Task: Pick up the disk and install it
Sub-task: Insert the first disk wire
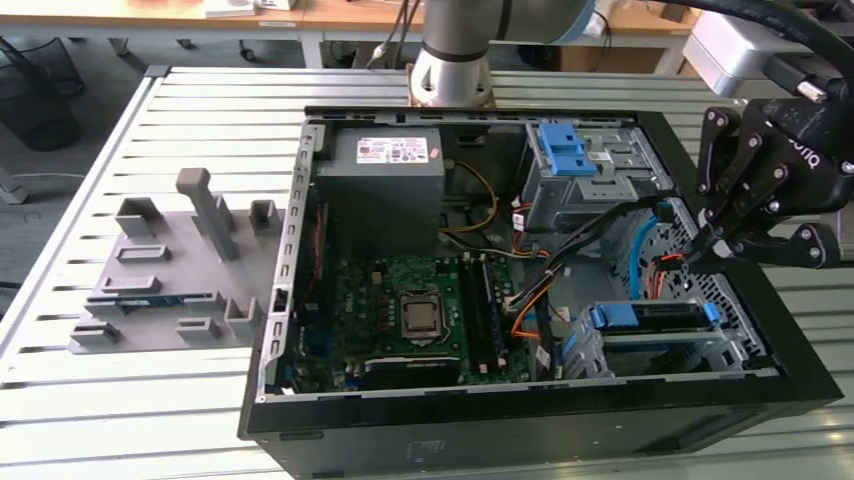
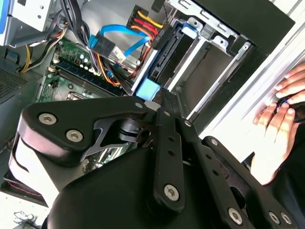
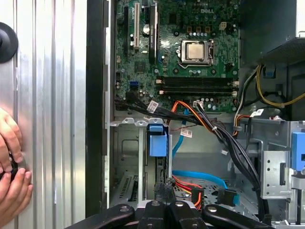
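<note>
The disk (image 1: 657, 318) sits in the drive cage (image 1: 727, 345) at the exterior view's lower right corner of the open computer case, its blue carrier tab (image 1: 613, 318) facing the motherboard. In the first wrist view the disk (image 3: 162, 174) stands edge-on under its blue tab (image 3: 157, 140). In the second wrist view the disk (image 2: 161, 55) runs away from the light-blue tab (image 2: 148, 89). My gripper (image 1: 694, 252) hangs over the case's right wall, just above the cage, shut with nothing in it. Its fingertips (image 3: 165, 188) lie close over the disk's edge; I cannot tell whether they touch it.
A grey power-supply box (image 1: 387, 190) and the motherboard (image 1: 400, 310) fill the case's left half. Orange and blue cables (image 1: 534, 300) cross near the cage. An upper bay carries blue latches (image 1: 567, 150). A grey fixture (image 1: 174, 270) stands on the table. A person's hands (image 3: 9, 164) rest beside the case.
</note>
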